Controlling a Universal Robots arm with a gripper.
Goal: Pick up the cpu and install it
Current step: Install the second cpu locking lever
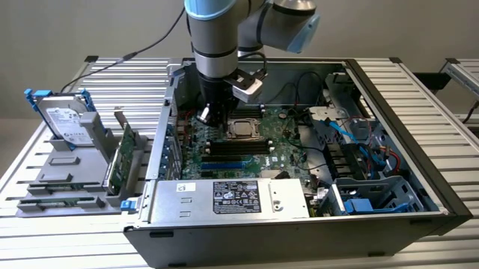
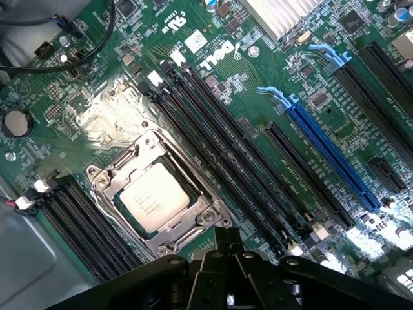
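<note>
I'm looking down into the open black tower computer case [image 1: 419, 168], and my black two-finger gripper [image 1: 212, 117] hangs over the green motherboard [image 2: 271, 84], jaws clenched together with nothing between them. The cpu, a small flat square chip with a dull silver metal top [image 2: 153, 197], is lying in its silver metal socket frame [image 2: 116, 169]; in the exterior view that's at about four o'clock from my gripper, just beside it. In the wrist view the fingertips [image 2: 222, 240] sit just off the socket's edge, apart from the chip.

My read on handling: light, rigid, smooth-topped, so probably slippery, and fragile underneath. I'd take it by two opposite edges, never pressing the face.

Writing now: white "DELL" [image 2: 216, 57] printed on the board beside the black memory slots [image 2: 226, 155]. The chip carries faint print I can't read. The silver power supply box [image 1: 228, 199] has a black label, too small to read.
</note>
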